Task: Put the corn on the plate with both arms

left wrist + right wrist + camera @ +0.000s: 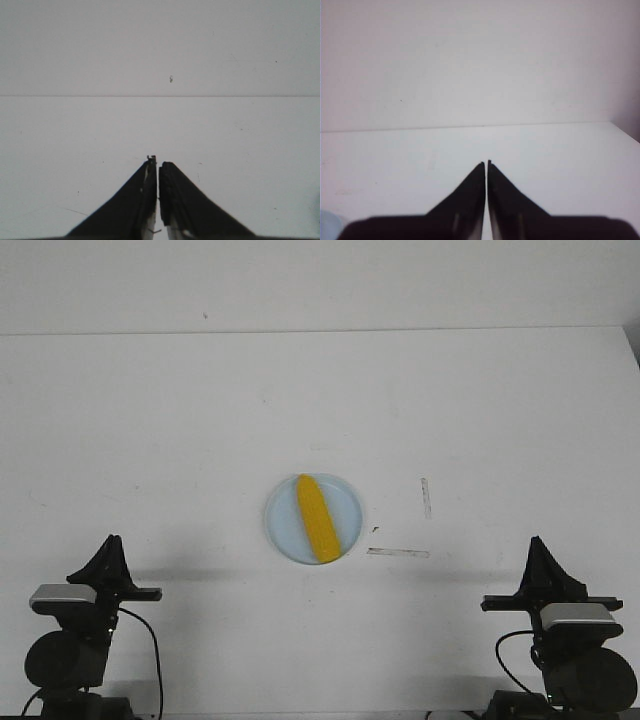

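Sitting low at the near edge of the counter [150,420], both arms are in view, one at each front corner, the right one still and the left one moving slowly. On the left, the left gripper [113,540] points up and away, its fingers pressed together with only a hairline slit between them in the left wrist view, and nothing in them. Same story on the right: the right gripper [537,541] is pinched closed, tips all but touching in the right wrist view, nothing held. A loose black cable [152,640] loops down beside the left arm's base.

Moving out to the middle of the counter, there's the plate [281,515], pale blue and round, well apart from both grippers and roughly midway between them. And the corn [316,517] is on it, lying flat across the plate, tapered tip aimed at the far side, blunt end reaching the near rim.

Just right of the plate, two thin tape marks [398,552] sit on the counter, one lying crosswise and one running away from us. Beyond that, white counter runs to the wall [320,280].
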Tool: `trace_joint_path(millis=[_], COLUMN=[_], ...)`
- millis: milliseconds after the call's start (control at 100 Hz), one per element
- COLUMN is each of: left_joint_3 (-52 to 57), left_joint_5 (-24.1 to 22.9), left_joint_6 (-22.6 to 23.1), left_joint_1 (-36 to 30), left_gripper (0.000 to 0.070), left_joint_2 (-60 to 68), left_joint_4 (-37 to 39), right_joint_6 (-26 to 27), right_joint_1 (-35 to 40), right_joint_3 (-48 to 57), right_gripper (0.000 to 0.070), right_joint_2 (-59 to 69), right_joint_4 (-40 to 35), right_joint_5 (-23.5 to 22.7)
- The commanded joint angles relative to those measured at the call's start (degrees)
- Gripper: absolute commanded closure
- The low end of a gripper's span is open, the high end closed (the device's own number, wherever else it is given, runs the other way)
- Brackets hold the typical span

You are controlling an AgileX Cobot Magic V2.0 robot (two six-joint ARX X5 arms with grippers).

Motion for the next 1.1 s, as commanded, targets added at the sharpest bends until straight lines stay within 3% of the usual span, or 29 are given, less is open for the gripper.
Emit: trace_joint_path(millis=[0, 330, 450, 1090], left_joint_3=[-0.72, -8.07, -11.91, -11.74], left_joint_5=[-0.20, -0.20, -0.26, -0.76], left_joint_6=[-0.44, -4.85, -4.79, -4.79], left_joint_1=[0.04, 0.04, 0.07, 0.13], left_gripper=[0.0698, 0.0699, 0.0699, 0.0699], left_joint_2=[-0.85, -7.26, -9.92, -9.94], left_joint_4=[0.68, 2.97, 4.57, 2.23], right_joint_6=[-0.39, -0.39, -0.39, -0.42], right_joint_1=[-0.04, -0.04, -0.04, -0.04], right_joint_3=[0.26, 0.26, 0.26, 0.26], right_gripper=[0.0693, 0.0693, 0.0693, 0.0693], right_joint_2=[-0.26, -0.26, -0.24, -0.24], right_joint_4=[0.59, 0.59, 0.59, 0.55], right_joint_5=[0.00, 0.00, 0.00, 0.00])
